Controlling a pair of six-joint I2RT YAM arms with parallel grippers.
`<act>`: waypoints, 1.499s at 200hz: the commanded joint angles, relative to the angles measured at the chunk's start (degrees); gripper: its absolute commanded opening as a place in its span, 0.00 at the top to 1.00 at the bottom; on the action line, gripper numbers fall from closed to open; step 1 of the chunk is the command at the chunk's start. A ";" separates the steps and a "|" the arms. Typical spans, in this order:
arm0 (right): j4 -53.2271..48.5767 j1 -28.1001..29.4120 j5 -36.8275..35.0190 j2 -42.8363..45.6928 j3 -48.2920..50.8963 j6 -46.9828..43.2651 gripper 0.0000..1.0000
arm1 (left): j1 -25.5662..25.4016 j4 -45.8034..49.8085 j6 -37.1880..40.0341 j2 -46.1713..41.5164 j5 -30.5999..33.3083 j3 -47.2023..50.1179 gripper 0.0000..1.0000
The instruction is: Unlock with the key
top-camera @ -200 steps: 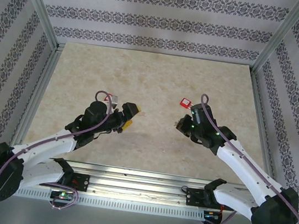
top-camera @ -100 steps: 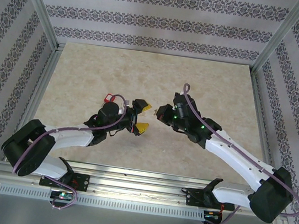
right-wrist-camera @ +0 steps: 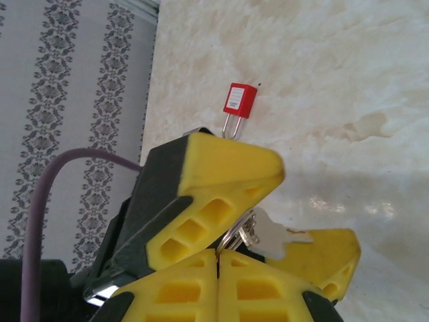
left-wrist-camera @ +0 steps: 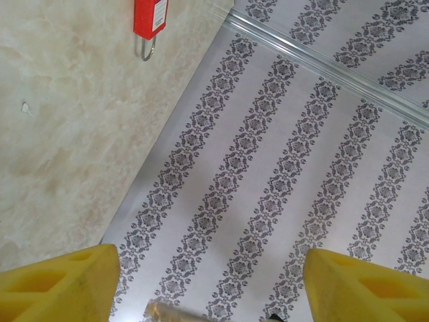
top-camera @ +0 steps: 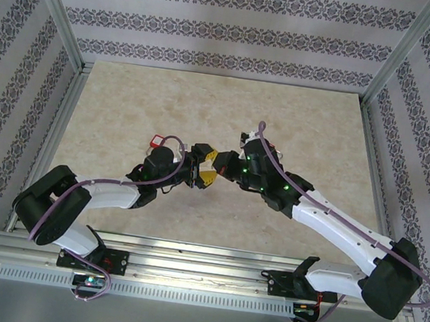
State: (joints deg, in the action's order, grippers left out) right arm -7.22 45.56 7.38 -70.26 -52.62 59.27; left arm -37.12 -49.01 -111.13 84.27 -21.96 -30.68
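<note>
Right gripper [right-wrist-camera: 218, 260] clamped shut on key [right-wrist-camera: 271, 236]; left gripper [left-wrist-camera: 211, 282] gaped wide around it, over middle of desk [top-camera: 301, 117]. Loose padlock [top-camera: 155, 140] lay toward desk's left edge. Risk judged: mistimed handover could drop key; unheld padlock could skid under insertion

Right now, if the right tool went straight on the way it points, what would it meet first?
Most likely the left tool, whose open fingers flank the held key; the red padlock lies farther off.
</note>
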 commanded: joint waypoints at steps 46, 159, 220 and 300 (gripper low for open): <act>2.20 2.16 2.38 1.17 2.08 -1.12 1.00 | 1.56 -2.31 0.65 0.29 1.13 -1.22 0.47; 2.97 2.45 5.40 3.15 3.97 -4.36 1.00 | 4.14 2.17 4.75 -3.32 0.48 -0.78 0.78; 2.53 2.52 7.00 3.11 3.86 -6.61 1.00 | 5.63 8.01 9.44 -5.89 -0.20 -1.44 1.00; 27.78 1.46 10.02 2.67 9.44 4.69 0.21 | 6.27 27.98 41.48 -23.28 11.73 -5.49 1.00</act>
State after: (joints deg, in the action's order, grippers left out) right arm 3.44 47.13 14.68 -67.88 -46.02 57.30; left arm -31.05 -25.17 -83.96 67.16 -17.54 -36.21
